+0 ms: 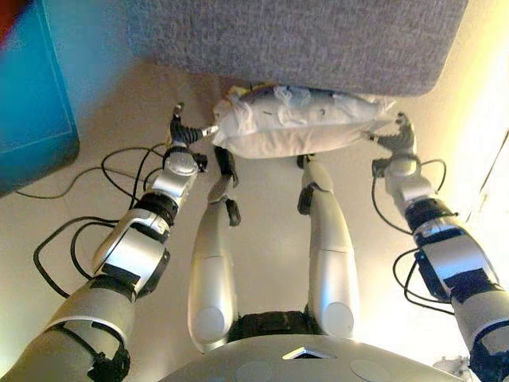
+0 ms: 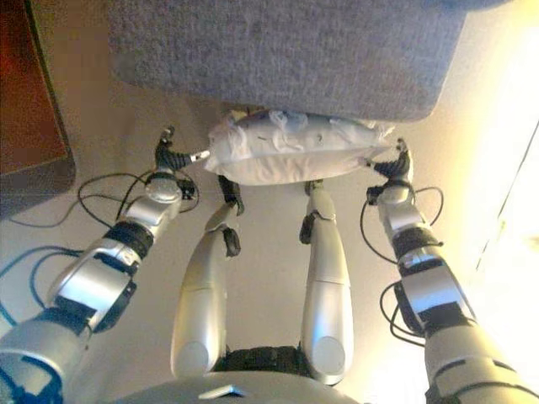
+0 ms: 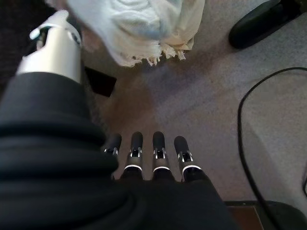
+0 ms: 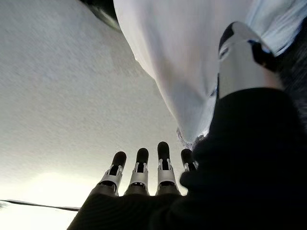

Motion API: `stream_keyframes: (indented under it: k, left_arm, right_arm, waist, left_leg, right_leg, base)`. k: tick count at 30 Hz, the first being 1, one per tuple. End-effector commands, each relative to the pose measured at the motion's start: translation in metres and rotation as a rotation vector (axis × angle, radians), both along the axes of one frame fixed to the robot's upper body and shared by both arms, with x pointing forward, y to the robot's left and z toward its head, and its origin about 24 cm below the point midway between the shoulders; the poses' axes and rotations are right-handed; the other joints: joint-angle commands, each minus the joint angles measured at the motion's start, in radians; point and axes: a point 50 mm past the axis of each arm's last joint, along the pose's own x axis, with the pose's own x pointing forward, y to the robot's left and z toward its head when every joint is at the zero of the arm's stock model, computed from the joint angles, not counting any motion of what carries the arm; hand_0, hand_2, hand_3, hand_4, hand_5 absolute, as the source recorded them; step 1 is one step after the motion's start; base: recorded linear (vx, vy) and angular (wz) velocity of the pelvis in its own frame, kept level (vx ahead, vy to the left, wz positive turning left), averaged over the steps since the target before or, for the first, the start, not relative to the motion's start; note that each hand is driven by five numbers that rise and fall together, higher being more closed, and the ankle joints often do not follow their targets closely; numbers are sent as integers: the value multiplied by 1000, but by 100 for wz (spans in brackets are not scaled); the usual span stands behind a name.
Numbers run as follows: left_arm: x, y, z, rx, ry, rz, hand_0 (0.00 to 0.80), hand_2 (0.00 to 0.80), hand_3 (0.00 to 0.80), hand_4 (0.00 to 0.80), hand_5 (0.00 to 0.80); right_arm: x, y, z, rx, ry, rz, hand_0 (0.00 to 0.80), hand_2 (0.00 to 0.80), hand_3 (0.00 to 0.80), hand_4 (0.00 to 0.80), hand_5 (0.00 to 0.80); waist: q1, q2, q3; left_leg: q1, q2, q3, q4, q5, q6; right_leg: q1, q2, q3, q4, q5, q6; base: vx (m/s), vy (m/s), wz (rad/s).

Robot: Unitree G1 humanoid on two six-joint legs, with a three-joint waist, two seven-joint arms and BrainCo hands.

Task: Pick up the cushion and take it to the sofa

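A white cushion (image 1: pixel 294 123) in a fringed cloth cover hangs between my two hands, just in front of the grey sofa (image 1: pixel 302 40), whose front edge lies right above it. My left hand (image 1: pixel 184 135) is at the cushion's left end, with its thumb against the frayed corner (image 3: pixel 144 28) and its fingers (image 3: pixel 153 153) straight. My right hand (image 1: pixel 398 139) presses the cushion's right end (image 4: pixel 177 62) with its thumb, fingers (image 4: pixel 144 167) straight. The cushion is off the floor, level and squeezed between both hands.
A blue block-like piece of furniture (image 1: pixel 32 95) stands on the floor at the far left. Black cables (image 1: pixel 119 171) loop over the pale floor beneath my left arm. A bright wall or window edge (image 1: pixel 485 183) runs along the right.
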Motion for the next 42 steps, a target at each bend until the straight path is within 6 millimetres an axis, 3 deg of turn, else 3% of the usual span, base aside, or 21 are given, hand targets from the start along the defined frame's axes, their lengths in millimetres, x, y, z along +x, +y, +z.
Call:
stream_keyframes:
  k: [1,13,24,29,36,42]
  left_arm:
    - [0,24,11,-17,-31,46,0,0,0,0,0]
    - [15,36,63,6,-128,31,0,0,0,0,0]
    - [18,39,92,54,-220,-44,0,0,0,0,0]
    - [21,25,124,276,-293,-118,0,0,0,0,0]
    - [26,7,179,592,-319,-186,0,0,0,0,0]
    - [27,-7,202,729,-300,-198,0,0,0,0,0]
  right_arm:
    - [-5,-22,11,-51,-35,-56,0,0,0,0,0]
    - [9,-43,87,-171,-177,-66,0,0,0,0,0]
    - [9,-49,118,-215,-243,-29,0,0,0,0,0]
    - [10,-47,145,-285,-302,20,0,0,0,0,0]
    - [11,-32,201,-379,-441,95,0,0,0,0,0]
    - [10,-28,216,-401,-459,106,0,0,0,0,0]
  waist:
    - [-9,38,0]
    - [-9,65,0]
    - [-5,71,0]
    - [-7,77,0]
    - [-13,81,0]
    - [-16,91,0]
  left_leg:
    - [-132,34,-59,86,-24,-1]
    - [-312,45,-49,140,-37,-9]
    - [-398,35,-56,147,-32,-14]
    - [-472,42,-53,187,-50,-11]
    - [-585,53,-47,240,-71,-10]
    - [-616,63,-52,265,-88,-9]
  right_leg:
    - [-57,-16,96,98,-98,91]
    - [-242,-27,101,162,-105,100]
    - [-327,-24,107,176,-98,115]
    - [-406,-33,115,224,-105,118]
    - [-513,-41,121,271,-112,124]
    - [-517,-46,110,265,-116,132]
  base:
    - [-67,-2,0]
    - [-26,6,-1]
    - [0,0,0]
    - [-12,21,4]
    - [-9,44,-3]
    - [34,42,-9]
